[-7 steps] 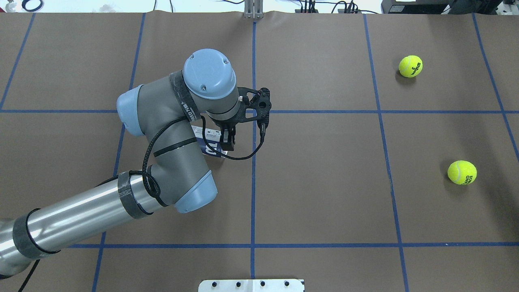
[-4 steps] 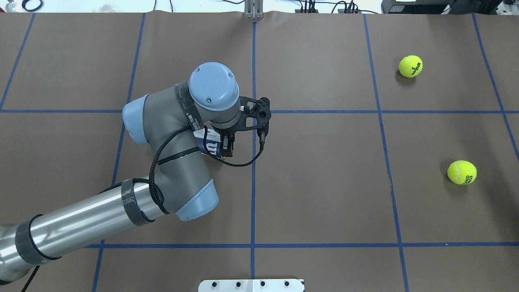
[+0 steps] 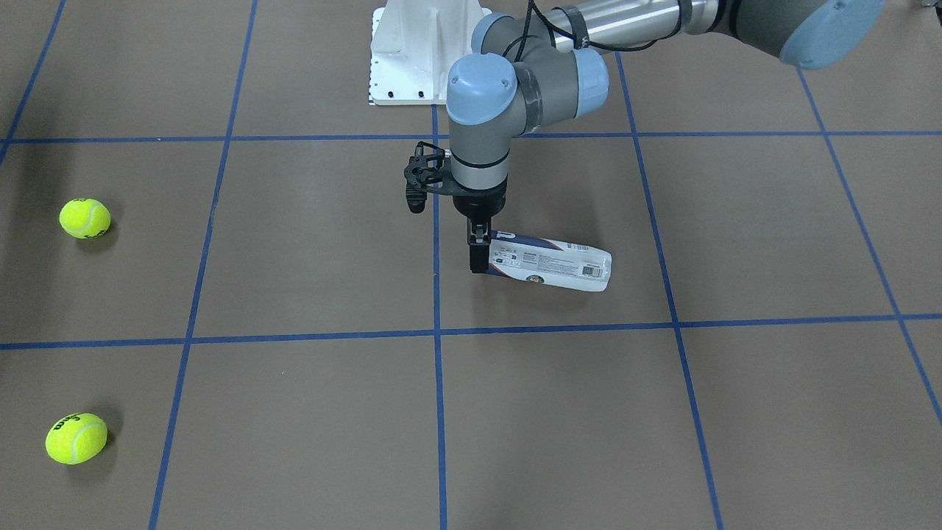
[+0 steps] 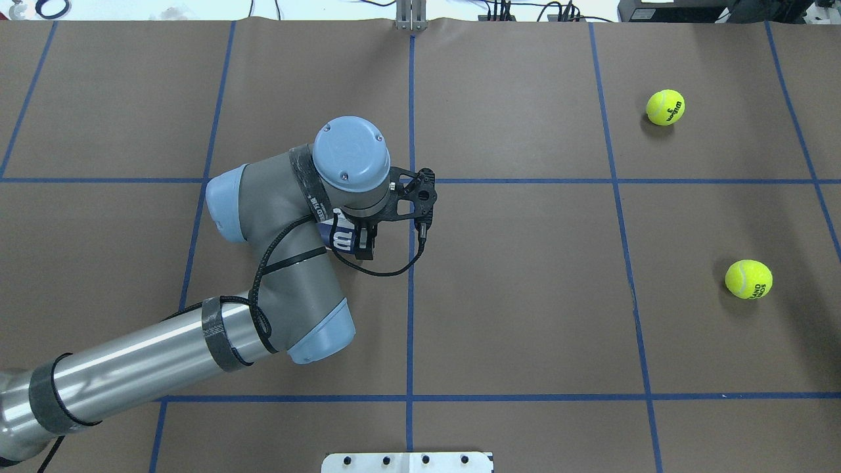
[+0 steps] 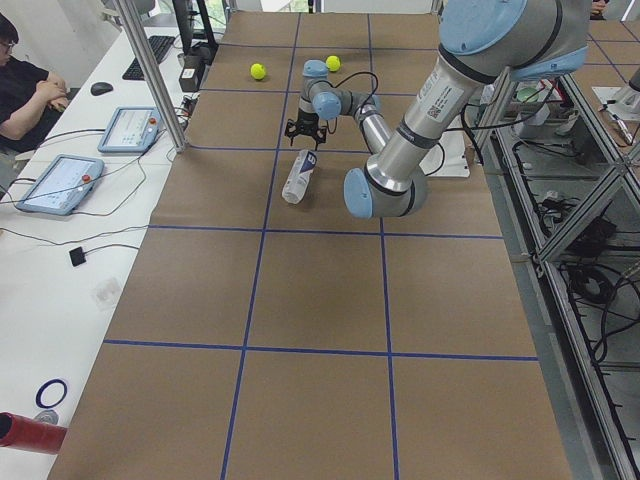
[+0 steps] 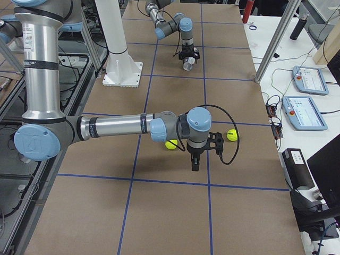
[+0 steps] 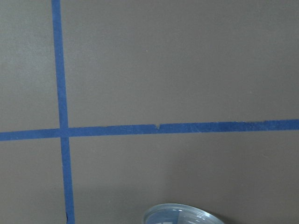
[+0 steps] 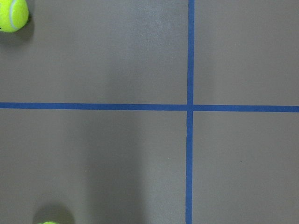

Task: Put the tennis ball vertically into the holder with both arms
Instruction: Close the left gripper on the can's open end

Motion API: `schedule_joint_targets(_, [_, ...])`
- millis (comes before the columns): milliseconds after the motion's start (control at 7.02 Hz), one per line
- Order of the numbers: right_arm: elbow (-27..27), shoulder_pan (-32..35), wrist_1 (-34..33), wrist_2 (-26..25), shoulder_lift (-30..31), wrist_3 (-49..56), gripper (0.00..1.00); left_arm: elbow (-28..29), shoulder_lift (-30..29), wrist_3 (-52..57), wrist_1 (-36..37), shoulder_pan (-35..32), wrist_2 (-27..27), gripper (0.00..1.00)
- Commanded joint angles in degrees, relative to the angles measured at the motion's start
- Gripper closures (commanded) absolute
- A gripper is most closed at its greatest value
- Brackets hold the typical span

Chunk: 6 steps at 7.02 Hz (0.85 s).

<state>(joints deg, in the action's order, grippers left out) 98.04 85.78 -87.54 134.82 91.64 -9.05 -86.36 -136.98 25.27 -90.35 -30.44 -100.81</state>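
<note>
The holder (image 3: 552, 263), a clear can with a navy-and-white label, lies on its side on the brown table. In the overhead view (image 4: 341, 238) my left arm hides most of it. My left gripper (image 3: 478, 254) points straight down at the can's open end, its fingers (image 4: 365, 242) spread wide at the rim. They do not clamp it. The rim shows at the bottom of the left wrist view (image 7: 180, 214). Two yellow tennis balls (image 4: 665, 107) (image 4: 748, 279) lie on the right side. My right gripper (image 6: 195, 164) hangs above the table near them; I cannot tell its state.
The white pedestal base (image 3: 423, 51) stands at the robot's edge of the table. Blue tape lines (image 4: 410, 263) divide the brown cover into squares. Operator desks with tablets (image 6: 308, 79) run along the far side. The right wrist view shows one ball (image 8: 11, 14) at its top left.
My left wrist has come lower over the can's open end and shifted slightly toward the robot's side. The can's visible end has hardly moved. The balls have not moved.
</note>
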Motion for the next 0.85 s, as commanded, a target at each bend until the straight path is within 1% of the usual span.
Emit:
schedule_joint_targets(0, [0.0,0.0,0.0,0.0,0.1,0.0,0.01,0.7,0.4,0.0,0.0,0.3,0.3,0.01])
schedule_joint_targets(427, [0.0,0.0,0.0,-0.1,0.1,0.0,0.01,1.5,0.4,0.0,-0.2,1.6,1.8,0.01])
schedule_joint_targets(712, [0.0,0.0,0.0,-0.1,0.1,0.0,0.01,1.8,0.4,-0.1,-0.2,1.9,1.8,0.01])
